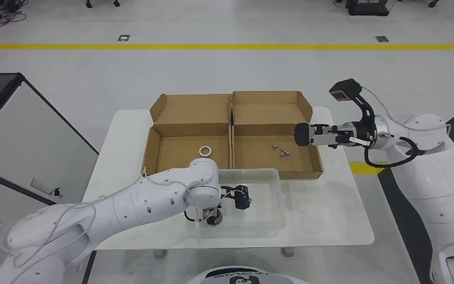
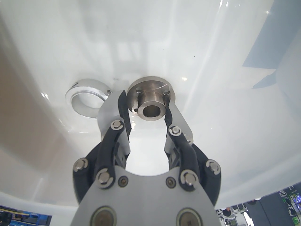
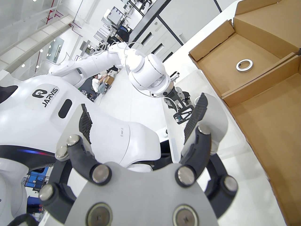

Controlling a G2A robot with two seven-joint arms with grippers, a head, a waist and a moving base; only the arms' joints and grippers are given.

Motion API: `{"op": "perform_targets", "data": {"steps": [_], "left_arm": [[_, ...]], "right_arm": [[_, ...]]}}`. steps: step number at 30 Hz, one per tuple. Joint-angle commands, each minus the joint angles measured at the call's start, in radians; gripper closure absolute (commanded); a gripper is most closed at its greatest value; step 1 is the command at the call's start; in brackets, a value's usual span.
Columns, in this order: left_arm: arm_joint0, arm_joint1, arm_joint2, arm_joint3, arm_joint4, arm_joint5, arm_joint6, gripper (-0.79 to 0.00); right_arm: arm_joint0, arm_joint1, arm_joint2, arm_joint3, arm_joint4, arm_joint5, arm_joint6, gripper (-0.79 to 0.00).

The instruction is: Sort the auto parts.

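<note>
Flanged bushing [image 2: 150, 88] of brushed steel, flange down and bore up, on the floor of a white plastic bin [image 1: 273, 216], framed by the left gripper [image 2: 144, 102] lowered over it from above. Mere straddle, not yet a firm hold. Just beside the bushing and not touching it, a split shaft collar [image 2: 87, 97] of bright metal, lying flat, clamp screw on the side facing the bushing. Bin set on the near half of a white table [image 1: 333, 220], directly in front of two open cardboard boxes. Farther out, right gripper [image 1: 303, 134] spread wide and holding nothing, hanging level above the right-hand end of the right box [image 1: 252, 153], pointed across the boxes. On that box's floor, three small bolts [image 1: 281, 149], close together. In the left box [image 1: 177, 153], a lone metal ring [image 1: 206, 150], lying flat and well apart from the walls. Both boxes side by side, meeting along a middle wall, lids folded back on the far side, away from the bin.
</note>
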State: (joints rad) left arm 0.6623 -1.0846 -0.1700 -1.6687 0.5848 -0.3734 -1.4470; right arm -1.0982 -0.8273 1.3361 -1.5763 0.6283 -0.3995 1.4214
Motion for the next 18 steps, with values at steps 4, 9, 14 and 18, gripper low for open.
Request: {"op": "perform_targets", "data": {"steps": [4, 9, 14, 18], "left_arm": [[-0.006, 0.001, 0.0, -0.008, 0.004, 0.003, -0.003, -0.357], [-0.007, 0.003, 0.0, -0.015, 0.007, 0.006, -0.006, -0.351], [-0.002, 0.002, 0.0, -0.012, 0.006, 0.002, -0.002, -0.345], [0.005, -0.001, 0.0, -0.007, 0.007, -0.002, 0.002, -0.32]], "right_arm": [[0.0, 0.0, 0.0, 0.0, 0.0, 0.0, 0.0, -0.785], [0.0, 0.0, 0.0, 0.0, 0.0, 0.0, 0.0, -0.785], [0.0, 0.0, 0.0, 0.0, 0.0, 0.0, 0.0, -0.785], [0.0, 0.0, 0.0, 0.0, 0.0, 0.0, 0.0, -0.785]]}}
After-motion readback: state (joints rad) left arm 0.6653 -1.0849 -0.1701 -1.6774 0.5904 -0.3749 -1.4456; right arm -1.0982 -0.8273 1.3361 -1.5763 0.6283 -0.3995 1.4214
